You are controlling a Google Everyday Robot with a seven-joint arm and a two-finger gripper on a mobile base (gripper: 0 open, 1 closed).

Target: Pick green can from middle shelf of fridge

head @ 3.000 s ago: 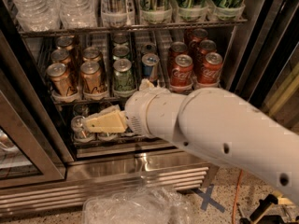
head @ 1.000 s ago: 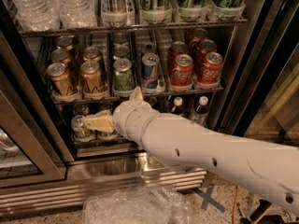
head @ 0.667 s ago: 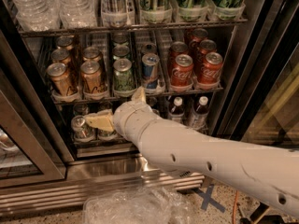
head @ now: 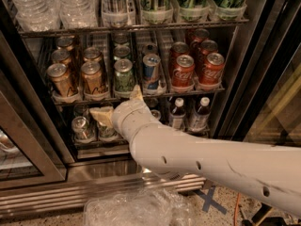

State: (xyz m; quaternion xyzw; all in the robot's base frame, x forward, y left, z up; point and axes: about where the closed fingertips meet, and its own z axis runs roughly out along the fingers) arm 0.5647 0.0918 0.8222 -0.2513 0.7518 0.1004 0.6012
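The green can (head: 124,76) stands at the front of its lane on the middle shelf (head: 188,89) of the fridge (head: 256,55), between gold cans (head: 93,79) and a blue-and-silver can (head: 151,72). My gripper (head: 118,105) is just below the front edge of that shelf, under the green can. It is open and empty: one pale finger (head: 100,116) points left and the other (head: 136,93) reaches up to the shelf edge beside the can's base. My white arm (head: 202,161) comes in from the lower right.
Red cans (head: 197,69) fill the right lanes. Tall cans and water bottles (head: 56,6) stand on the rack above. Small capped bottles (head: 188,113) and cans sit on the rack below. A glass door frame (head: 28,154) stands left. Crumpled clear plastic (head: 136,208) lies on the floor.
The arm has reached further into the fridge and the wrist has turned. The gripper has moved down to just below the middle shelf's front edge, under the green can.
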